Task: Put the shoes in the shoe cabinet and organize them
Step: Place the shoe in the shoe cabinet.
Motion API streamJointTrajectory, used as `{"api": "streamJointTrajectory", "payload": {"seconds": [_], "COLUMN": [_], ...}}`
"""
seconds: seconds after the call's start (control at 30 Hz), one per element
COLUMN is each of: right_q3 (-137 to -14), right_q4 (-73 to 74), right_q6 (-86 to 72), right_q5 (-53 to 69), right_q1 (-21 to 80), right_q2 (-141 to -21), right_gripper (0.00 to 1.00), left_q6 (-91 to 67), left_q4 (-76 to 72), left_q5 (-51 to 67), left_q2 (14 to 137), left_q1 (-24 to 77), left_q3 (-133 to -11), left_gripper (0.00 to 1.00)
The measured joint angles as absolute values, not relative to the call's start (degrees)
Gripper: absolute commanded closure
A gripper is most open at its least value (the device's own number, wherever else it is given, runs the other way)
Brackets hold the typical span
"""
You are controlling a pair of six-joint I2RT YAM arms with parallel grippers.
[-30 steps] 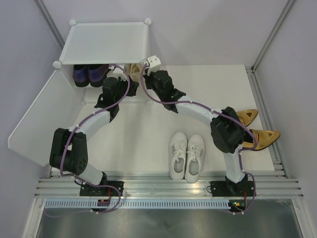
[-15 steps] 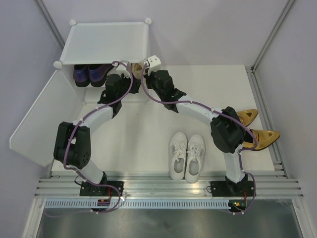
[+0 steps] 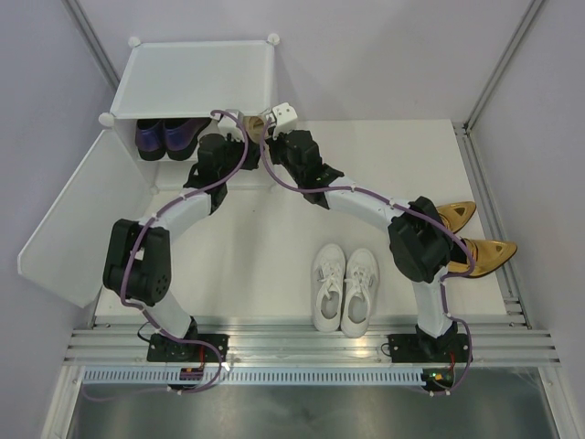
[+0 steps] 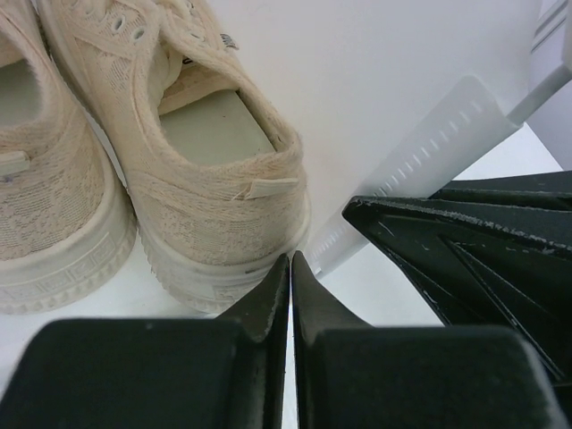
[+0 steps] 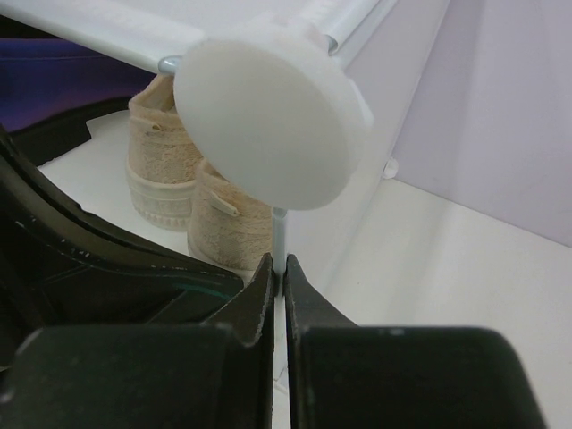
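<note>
Left claw: together, empty, tips at the heel of the beige sneakers.
Right claw: together on the thin edge of the cabinet's side panel, just below the connector.
Wrist views, partly top view: beige sneakers side by side inside the cabinet.
Top and right wrist views: loafers in cabinet, surface's far left corner. Top view only: white sneakers by near edge; heels at right edge.

In the white plastic cube cabinet, seemingly its lower level, glossy purple loafers sit left of beige lace-up sneakers; white lace-up sneakers and metallic gold pointed heels lie outside.
</note>
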State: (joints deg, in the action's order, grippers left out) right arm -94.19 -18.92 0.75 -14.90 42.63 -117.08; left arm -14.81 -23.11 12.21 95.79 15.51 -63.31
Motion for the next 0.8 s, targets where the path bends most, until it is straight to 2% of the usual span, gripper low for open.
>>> {"api": "streamJointTrajectory", "payload": {"seconds": [0.3,0.33,0.43,0.47,0.53,0.57,0.67,0.73,0.77,0.8], "right_q3": [-94.19,-94.19,-94.19,-94.19,-94.19,-94.19,-94.19,-94.19,-94.19,-94.19], "right_q4": [-18.87,-18.87,-18.72,-18.50,-18.37,-18.31,-17.91,-17.19,-16.58,-15.94], "right_q6": [0.67,0.64,0.16,-0.08,-0.67,-0.95,-2.46,-3.79,-4.62,-5.56], "right_q5": [-14.85,-14.85,-14.02,-13.63,-13.06,-12.84,-12.12,-11.70,-11.40,-10.98], "right_q1": [42.59,42.59,42.35,42.22,42.04,41.98,41.65,41.19,40.91,40.53], "right_q2": [-117.05,-117.05,-117.01,-116.95,-116.88,-116.86,-116.75,-116.62,-116.53,-116.51], "right_gripper": [0.99,0.99,0.98,0.97,0.91,0.91,0.82,0.69,0.57,0.51], "left_q6": [-14.94,-14.96,-15.00,-15.03,-15.14,-15.18,-15.46,-15.62,-15.75,-15.81], "left_q4": [-22.37,-22.37,-22.37,-22.41,-22.39,-22.37,-21.47,-19.75,-18.61,-17.80], "left_q5": [12.21,12.23,12.93,13.41,14.33,14.87,16.82,17.23,17.23,17.17], "left_q2": [97.14,97.14,97.12,97.10,96.95,96.79,96.33,95.77,95.33,95.04], "left_q1": [15.51,15.51,15.46,15.44,15.44,15.44,15.44,15.42,15.31,15.11], "left_q3": [-64.69,-64.71,-64.71,-64.71,-64.71,-64.71,-64.84,-65.10,-65.10,-65.10], "left_gripper": [0.94,0.93,0.79,0.72,0.65,0.57,0.49,0.47,0.46,0.44]}}
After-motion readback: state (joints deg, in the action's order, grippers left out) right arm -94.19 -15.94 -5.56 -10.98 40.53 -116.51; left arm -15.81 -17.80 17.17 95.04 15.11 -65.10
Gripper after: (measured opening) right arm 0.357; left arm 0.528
